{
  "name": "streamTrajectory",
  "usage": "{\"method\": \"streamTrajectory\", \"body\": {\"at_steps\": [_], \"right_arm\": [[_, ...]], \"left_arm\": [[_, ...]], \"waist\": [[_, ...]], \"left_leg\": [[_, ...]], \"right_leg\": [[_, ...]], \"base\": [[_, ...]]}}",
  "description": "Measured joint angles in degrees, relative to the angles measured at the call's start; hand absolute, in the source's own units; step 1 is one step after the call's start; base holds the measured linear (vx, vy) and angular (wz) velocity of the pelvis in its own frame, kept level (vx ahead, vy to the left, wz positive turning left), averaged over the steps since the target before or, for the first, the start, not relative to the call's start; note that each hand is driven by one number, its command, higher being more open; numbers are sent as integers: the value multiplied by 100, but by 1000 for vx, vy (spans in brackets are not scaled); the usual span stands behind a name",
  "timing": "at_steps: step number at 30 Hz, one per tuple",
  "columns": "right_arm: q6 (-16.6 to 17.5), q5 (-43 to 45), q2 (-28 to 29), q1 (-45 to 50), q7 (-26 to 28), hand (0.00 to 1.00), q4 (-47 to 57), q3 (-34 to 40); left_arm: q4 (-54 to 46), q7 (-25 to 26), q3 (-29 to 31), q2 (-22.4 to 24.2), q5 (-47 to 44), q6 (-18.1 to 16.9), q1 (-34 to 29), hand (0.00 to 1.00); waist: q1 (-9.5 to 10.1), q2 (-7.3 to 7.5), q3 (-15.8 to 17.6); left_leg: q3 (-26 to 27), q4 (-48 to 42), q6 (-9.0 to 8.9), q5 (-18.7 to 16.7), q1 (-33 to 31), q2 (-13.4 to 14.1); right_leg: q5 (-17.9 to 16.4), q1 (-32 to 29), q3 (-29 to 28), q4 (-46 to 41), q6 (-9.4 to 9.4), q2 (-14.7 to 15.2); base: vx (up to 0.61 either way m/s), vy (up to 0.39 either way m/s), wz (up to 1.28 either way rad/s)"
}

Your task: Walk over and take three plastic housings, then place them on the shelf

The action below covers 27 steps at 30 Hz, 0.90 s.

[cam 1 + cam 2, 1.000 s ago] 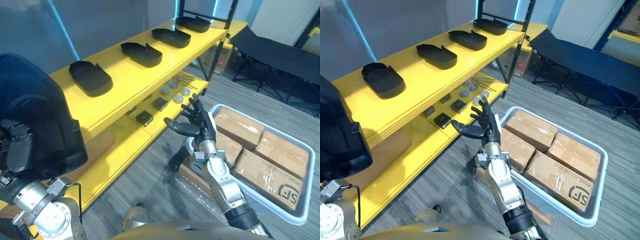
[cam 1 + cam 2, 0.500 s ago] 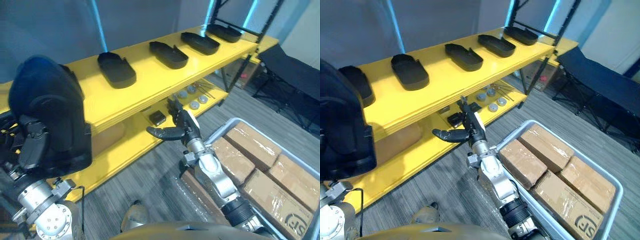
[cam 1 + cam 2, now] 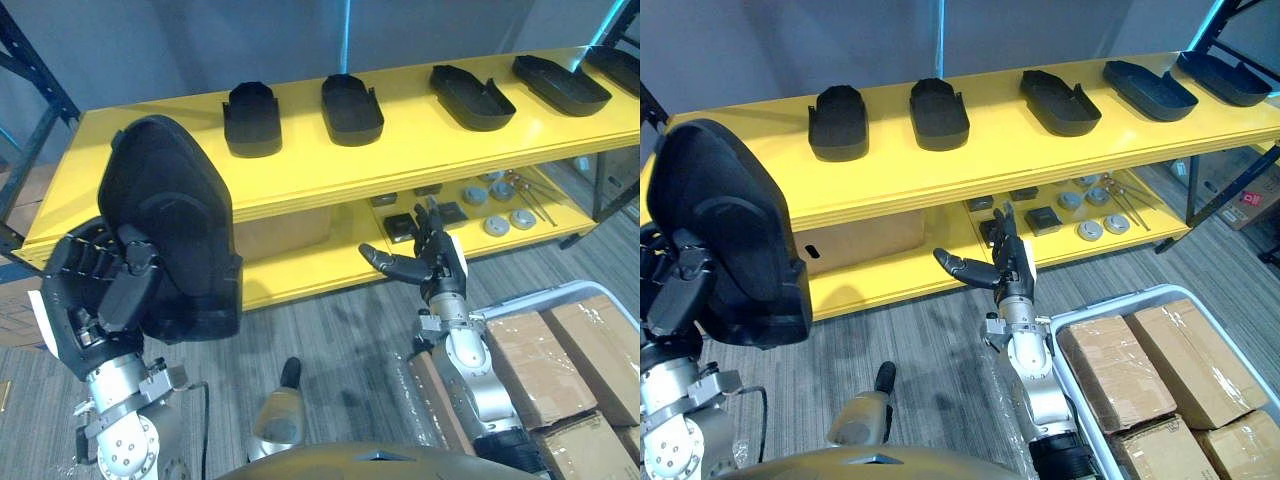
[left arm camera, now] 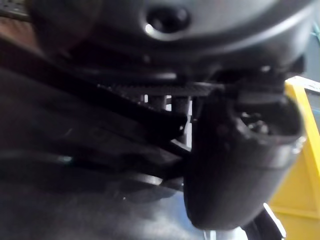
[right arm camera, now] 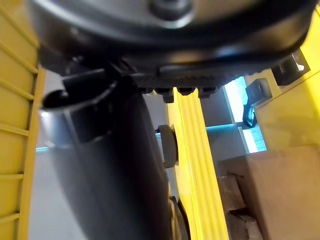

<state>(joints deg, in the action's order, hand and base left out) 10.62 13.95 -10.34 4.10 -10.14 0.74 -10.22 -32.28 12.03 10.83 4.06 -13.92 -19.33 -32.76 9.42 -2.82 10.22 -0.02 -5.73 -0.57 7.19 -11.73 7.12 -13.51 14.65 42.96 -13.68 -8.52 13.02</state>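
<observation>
Five black plastic housings (image 3: pixel 938 105) lie in a row along the top board of the yellow shelf (image 3: pixel 970 170), each apart from the next. Two sit toward the shelf's left end and three spread out toward its right end. Those nearer the right end show their hollow sides up.

One more, the sixth housing (image 3: pixel 170 235), is off the shelf. It is held upright in front of the shelf's left end by the left hand (image 3: pixel 92 300). That hand's fingers (image 3: pixel 100 262) are curled round the housing's lower edge. The shell's hollow inside faces the camera, and its top covers part of the shelf's front lip.

In front of the shelf's lower board, about level with the shelf's middle, the right hand (image 3: pixel 1010 268) is raised. Its fingers are straight and spread, and its thumb points toward the shelf's left end. It holds nothing and touches nothing.

On the right half of the shelf's lower board lie small dark square blocks (image 3: pixel 1043 217) and round grey discs (image 3: pixel 1088 230). Under the top board, toward the shelf's left end, stands a cardboard box (image 3: pixel 865 240). On the floor in front of the shelf's right end is a pale grey bin (image 3: pixel 1110 302) holding brown cartons (image 3: pixel 1118 372) wrapped in clear film.
</observation>
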Motion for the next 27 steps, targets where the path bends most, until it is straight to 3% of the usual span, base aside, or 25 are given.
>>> {"method": "streamTrajectory", "body": {"at_steps": [2,3,4,5,7,10,12,14,15,16,17,18,20,22,23,24,25,26,27], "right_arm": [[150,2,5,-60,54,100,19,-3],[251,8,6,-149,91,100,20,-4],[277,44,18,-342,93,100,20,-4],[277,60,58,-387,83,100,19,-2],[307,305,229,-393,78,100,38,4],[306,704,378,-358,103,100,240,1],[305,695,380,-358,134,100,347,0],[305,692,434,-350,334,100,382,-3],[305,688,459,-348,386,100,384,-2],[305,679,516,-345,467,100,391,2],[304,664,527,-338,518,100,470,7],[288,655,529,-317,580,100,595,47],[271,651,527,-217,650,100,910,177],[271,661,483,-129,728,100,1195,430],[271,664,466,-89,728,100,1259,506],[274,670,439,20,713,100,1403,677],[274,670,434,31,700,100,1419,696],[257,664,277,13,637,100,1417,751],[254,663,220,-28,599,100,1417,754]], "left_arm": [[1,113,-54,-13,0,-32,-6,0],[2,217,-62,-18,4,-82,27,0],[2,375,-56,-31,11,-141,90,0],[3,435,-61,-59,25,-141,113,0],[17,468,-99,-181,47,-140,230,0],[17,398,-92,-311,89,-136,546,0],[17,391,-96,-301,115,-135,712,0],[11,434,-10,-379,321,-134,873,0],[10,450,6,-432,355,-134,880,0],[12,498,12,-546,365,-131,909,0],[15,546,6,-633,368,-96,1045,0],[19,601,-19,-630,368,-72,1224,0],[51,680,-117,-630,366,-65,1439,0],[181,694,-325,-632,367,-63,1585,0],[231,699,-401,-634,367,-63,1614,0],[346,729,-612,-640,366,-56,1681,0],[380,729,-666,-639,366,-53,1687,0],[527,733,-890,-522,370,19,1671,0],[527,729,-929,-512,362,42,1635,0]], "waist": [[-9,25,89],[-17,96,145],[0,12,281],[-6,39,331],[-48,242,397],[-50,423,400],[-107,399,397],[-200,394,401],[-248,402,402],[-367,381,405],[-495,385,396],[-577,354,385],[-702,319,360],[-923,271,327],[-977,257,321],[-1083,375,251],[-1114,456,207],[-1068,245,123],[-1019,194,98]], "left_leg": [[246,-57,-187,-143,-36,13],[391,-353,-171,-253,-218,35],[417,-846,-197,-245,-341,85],[446,-1013,-271,-312,-360,73],[538,-1368,-181,-600,-386,-97],[606,-1728,-57,-997,-399,-382],[590,-1750,10,-1095,-354,-475],[567,-1437,73,-1130,-4,-559],[546,-1298,108,-1116,130,-581],[444,-1095,168,-1091,281,-584],[302,-843,277,-1021,449,-591],[124,-624,331,-983,562,-589],[-111,-425,348,-946,624,-590],[-492,-380,310,-921,625,-637],[-625,-373,273,-900,632,-663],[-972,-339,87,-867,645,-889],[-1089,-351,22,-868,645,-1003],[-1261,-407,-90,-893,630,-922],[-1310,-402,-138,-921,642,-873]], "right_leg": [[-82,-179,-301,-119,-13,119],[-103,-367,-503,-230,-10,211],[-151,-432,-730,-436,-85,268],[-175,-419,-774,-494,-125,294],[-195,-331,-880,-498,-158,489],[-146,-125,-954,-353,-93,704],[154,-232,-1157,-735,93,830],[826,-813,-1746,-1962,623,1100],[1023,-952,-1977,-2235,667,1117],[939,-1126,-2303,-2519,577,1036],[426,-1315,-2565,-2561,498,730],[92,-1499,-2739,-2215,552,350],[-18,-1733,-3118,-1302,592,-234],[61,-1966,-3865,-583,520,-717],[108,-1977,-4059,-396,489,-799],[558,-1970,-4339,192,576,-803],[1002,-1945,-4300,203,463,-706],[976,-1794,-3970,222,439,-739],[953,-1744,-3911,256,476,-787]], "base": [[-87,123,-18],[-86,191,-53],[-65,196,-57],[-12,143,-46],[54,109,-8],[153,197,8],[142,179,17],[174,258,6],[160,165,4],[144,36,30],[181,20,47],[202,11,44],[174,-14,55],[161,-81,93],[255,-165,147],[225,-169,134],[332,-282,162],[238,-217,90],[260,-242,71]]}}
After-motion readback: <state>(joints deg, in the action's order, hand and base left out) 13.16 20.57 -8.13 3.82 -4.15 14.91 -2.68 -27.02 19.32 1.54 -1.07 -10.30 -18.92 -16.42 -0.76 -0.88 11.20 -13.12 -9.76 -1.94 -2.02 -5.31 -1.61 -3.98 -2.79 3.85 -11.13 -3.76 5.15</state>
